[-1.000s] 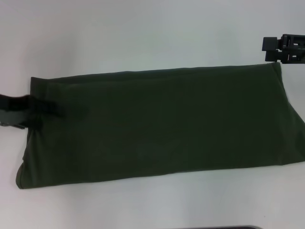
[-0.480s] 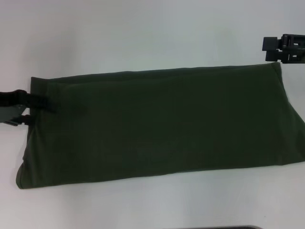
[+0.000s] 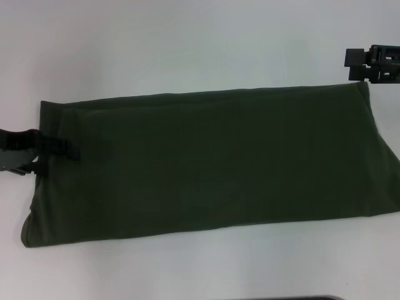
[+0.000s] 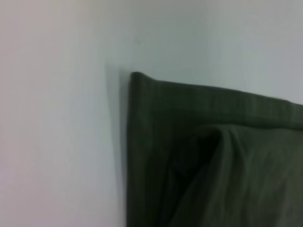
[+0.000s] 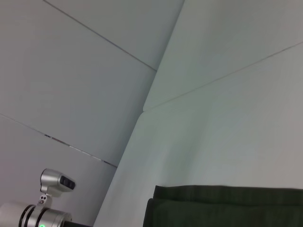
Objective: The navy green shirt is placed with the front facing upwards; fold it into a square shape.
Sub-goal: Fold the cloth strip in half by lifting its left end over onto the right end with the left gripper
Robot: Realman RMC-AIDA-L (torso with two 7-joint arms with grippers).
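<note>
The navy green shirt [image 3: 212, 162] lies folded into a long band across the white table [image 3: 187, 44], with plain cloth on top and no lettering showing. My left gripper [image 3: 53, 152] is at the band's left end, low and reaching just over the short edge. The left wrist view shows that end's corner [image 4: 137, 82] flat on the table, with a raised crease [image 4: 213, 142] behind it. My right gripper [image 3: 350, 64] hangs open just past the band's far right corner, holding nothing. In the right wrist view only the shirt's doubled edge [image 5: 227, 203] shows.
White table surrounds the band on all sides. A dark strip [image 3: 312, 298] shows at the near edge of the head view. A silver robot part with a green light [image 5: 47, 208] shows in the right wrist view, beside seam lines in the tabletop.
My left gripper drew back left from over the shirt's end, then came slightly down and back onto the edge. The shirt and the right gripper have not moved.
</note>
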